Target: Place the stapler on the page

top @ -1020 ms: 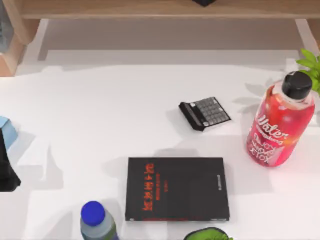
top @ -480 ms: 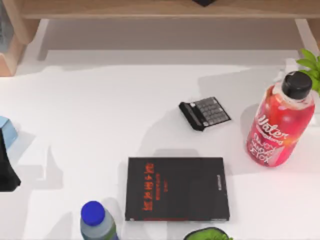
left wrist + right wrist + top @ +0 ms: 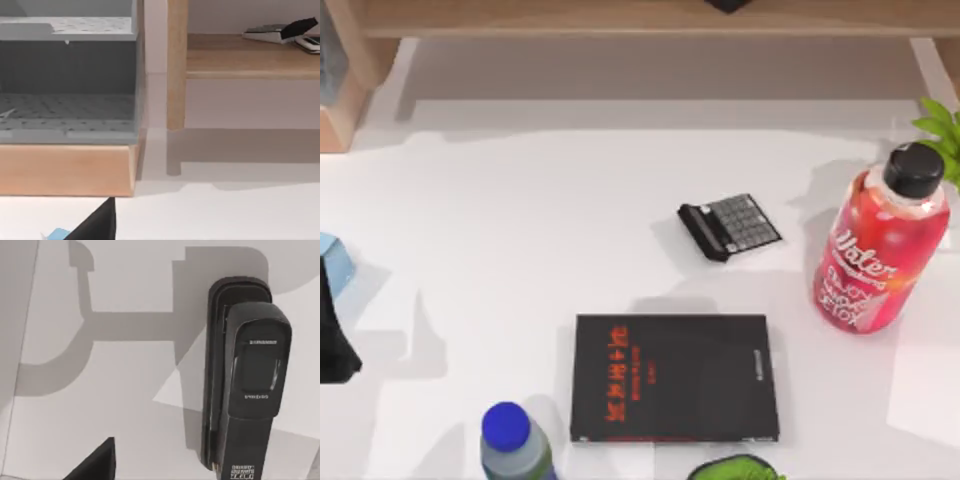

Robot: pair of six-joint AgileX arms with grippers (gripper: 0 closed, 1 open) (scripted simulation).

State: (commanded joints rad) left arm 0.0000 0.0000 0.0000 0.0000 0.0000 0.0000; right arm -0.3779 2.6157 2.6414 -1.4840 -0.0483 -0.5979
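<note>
The stapler (image 3: 245, 385) is black, long and thin, with a round end and a smooth, hard top. It has tiny pale letters on it. It lies flat on the white counter (image 3: 100, 405), right under the right wrist camera, and it casts a grey shadow beside it.

A dark bit of the right pincer (image 3: 95, 465) pokes in at the edge of that view, apart from the stapler. It holds nothing that I can see, and I cannot tell if it is open or shut.

The page (image 3: 675, 378) is a big flat black rectangle with red Chinese letters down its left part. It lies near the front middle of the counter in the top view.

Behind the page, and apart from it, sits a small black calculator (image 3: 730, 226) with grey square keys. A fat red bottle (image 3: 880, 255) with a black cap is at the right side. A small bottle with a blue cap (image 3: 515, 440) stands just beside the page's front left corner.

The left arm (image 3: 332, 335) is parked at the left edge. The left pincer (image 3: 97, 222) faces a wooden shelf (image 3: 250, 55) and a grey bin (image 3: 67, 80). I cannot tell if it is open or shut.
</note>
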